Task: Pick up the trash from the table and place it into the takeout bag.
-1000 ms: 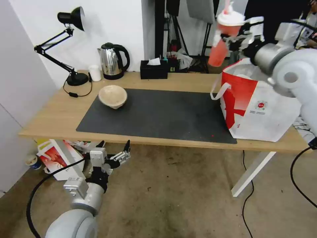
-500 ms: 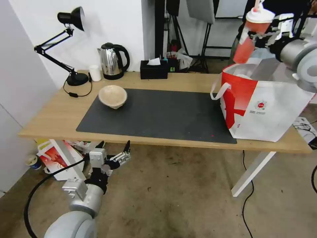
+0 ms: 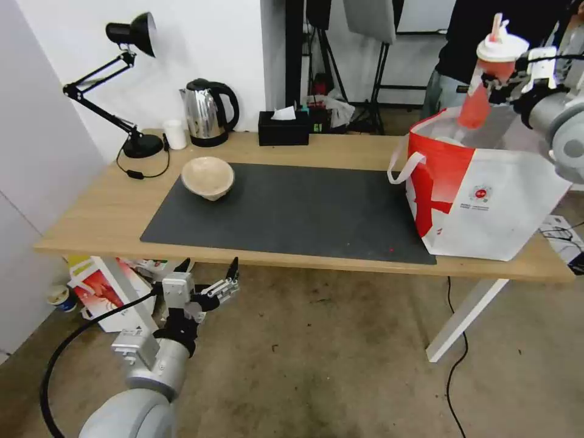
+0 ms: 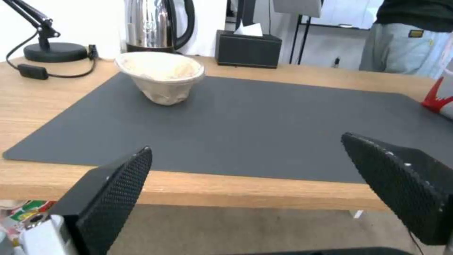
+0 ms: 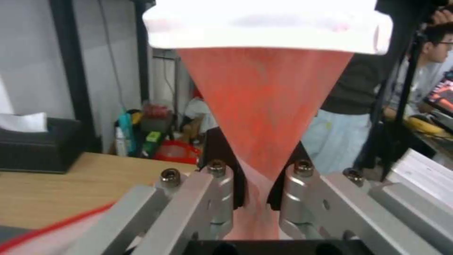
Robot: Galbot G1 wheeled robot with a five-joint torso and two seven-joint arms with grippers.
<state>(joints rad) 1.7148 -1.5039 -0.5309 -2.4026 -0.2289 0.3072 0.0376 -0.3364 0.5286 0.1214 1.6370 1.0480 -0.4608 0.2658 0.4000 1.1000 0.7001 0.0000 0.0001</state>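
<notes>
The long light-wood table (image 3: 109,207) with its large dark grey rectangular mat (image 3: 286,210) takes up the middle of the head view. The large white takeout bag with a red side panel and white strap handles (image 3: 486,194) stands at its 3 o'clock end.

Over the last second the right gripper (image 3: 496,85) has swung the translucent red drink cup with white lid (image 3: 486,85) from a spot short of the bag, over the table's far edge, across to 1 o'clock. The cup now hangs directly above the bag's open mouth, tilted, its lid uppermost. By my judgement the carry is nearly done, with lowering and release still to come.

The smaller beige paper-pulp bowl (image 3: 208,176) has not moved; it sits on the mat at 10 o'clock, so at least that piece is still to collect.

The left gripper (image 3: 207,277) remains parked below the table's near edge at 7 o'clock, its fingers (image 4: 113,191) spread wide and empty.

The right wrist view shows what the head view cannot. There the right gripper's fingers (image 5: 219,198) are clenched on the cup's middle, squeezing it in. The left wrist view gives a low look across the mat to the bowl's crumpled wall.
</notes>
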